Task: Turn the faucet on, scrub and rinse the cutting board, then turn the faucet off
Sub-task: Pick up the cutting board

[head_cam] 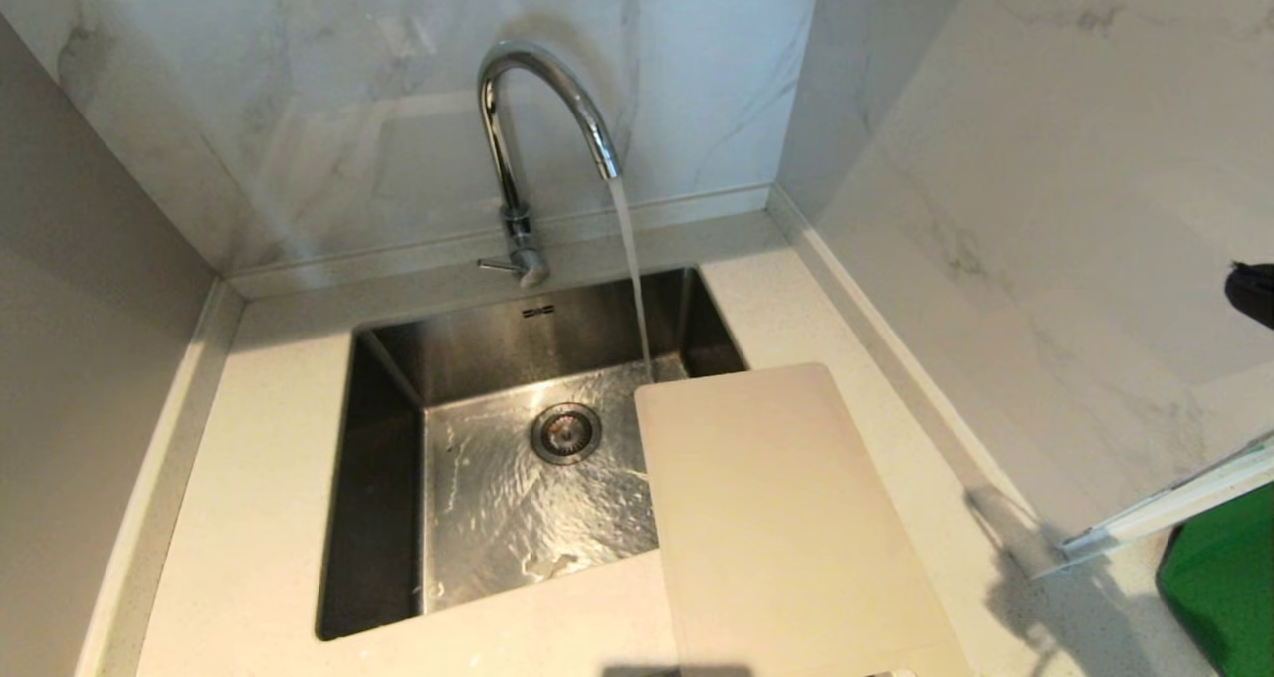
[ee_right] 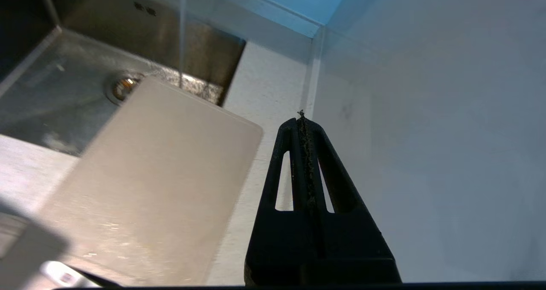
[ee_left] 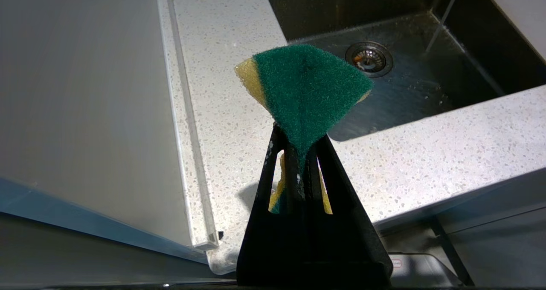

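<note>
Faucet step judged done: the tall shiny chrome gooseneck faucet (head_cam: pixel 526 139), upper centre of the head view, runs a thin stream into the brushed steel sink (head_cam: pixel 388 438), landing just beyond the board's far edge. Scrubbing not yet begun.

The large thin cream-beige cutting board (head_cam: pixel 786 528), matte, with rounded corners, lies lower right of centre, partly over the sink's right rim, partly on the speckled white counter (head_cam: pixel 259 438).

Left gripper (ee_left: pixel 300 153): pinching the fibrous green-and-yellow sponge (ee_left: pixel 307 85), fanned above the tips. Right gripper (ee_right: pixel 303 123): fingers pressed together, empty, beside the board.

Next move calls for bringing the sponge onto the board's surface, probably steadying the board.
</note>
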### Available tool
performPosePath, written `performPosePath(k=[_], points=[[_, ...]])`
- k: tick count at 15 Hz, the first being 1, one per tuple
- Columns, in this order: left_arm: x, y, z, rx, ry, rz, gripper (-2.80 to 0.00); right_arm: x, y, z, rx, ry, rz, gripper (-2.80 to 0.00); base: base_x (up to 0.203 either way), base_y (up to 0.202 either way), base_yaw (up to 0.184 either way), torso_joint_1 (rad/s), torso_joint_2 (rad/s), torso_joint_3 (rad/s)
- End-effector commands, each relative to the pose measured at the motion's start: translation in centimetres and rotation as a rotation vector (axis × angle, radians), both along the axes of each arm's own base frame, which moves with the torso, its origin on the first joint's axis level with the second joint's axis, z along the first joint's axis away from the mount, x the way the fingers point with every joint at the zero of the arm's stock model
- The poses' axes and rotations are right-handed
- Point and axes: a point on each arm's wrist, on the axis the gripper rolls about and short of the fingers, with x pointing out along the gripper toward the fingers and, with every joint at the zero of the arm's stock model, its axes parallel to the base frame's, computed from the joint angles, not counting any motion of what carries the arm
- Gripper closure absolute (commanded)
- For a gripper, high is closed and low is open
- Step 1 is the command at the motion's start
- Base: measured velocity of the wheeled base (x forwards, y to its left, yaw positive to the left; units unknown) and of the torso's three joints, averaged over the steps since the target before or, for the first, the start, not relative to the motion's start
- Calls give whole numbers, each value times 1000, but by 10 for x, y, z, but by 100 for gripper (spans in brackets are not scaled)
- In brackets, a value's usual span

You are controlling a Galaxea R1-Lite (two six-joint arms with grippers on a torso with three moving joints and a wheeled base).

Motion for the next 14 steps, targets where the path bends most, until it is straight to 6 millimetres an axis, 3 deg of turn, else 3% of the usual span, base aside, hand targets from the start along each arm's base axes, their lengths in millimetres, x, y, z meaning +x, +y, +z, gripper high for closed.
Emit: performPosePath(k=[1, 5, 11, 14], points=[[0, 0, -1, -1, 4, 1, 0, 44, 0, -3, -102, 74, 7, 0, 0, 0, 0, 0, 0, 0], [0, 0, -1, -1, 4, 0, 0, 78, 1, -26, -308, 174, 50, 0, 0, 0, 0, 0, 0, 0], [0, 0, -1, -1, 4, 0, 0, 95, 1, -77, -594, 411, 116, 0, 0, 0, 0, 0, 0, 0], [0, 0, -1, -1, 4, 0, 0, 101, 18, -90, -681, 430, 229, 0, 0, 0, 0, 0, 0, 0]])
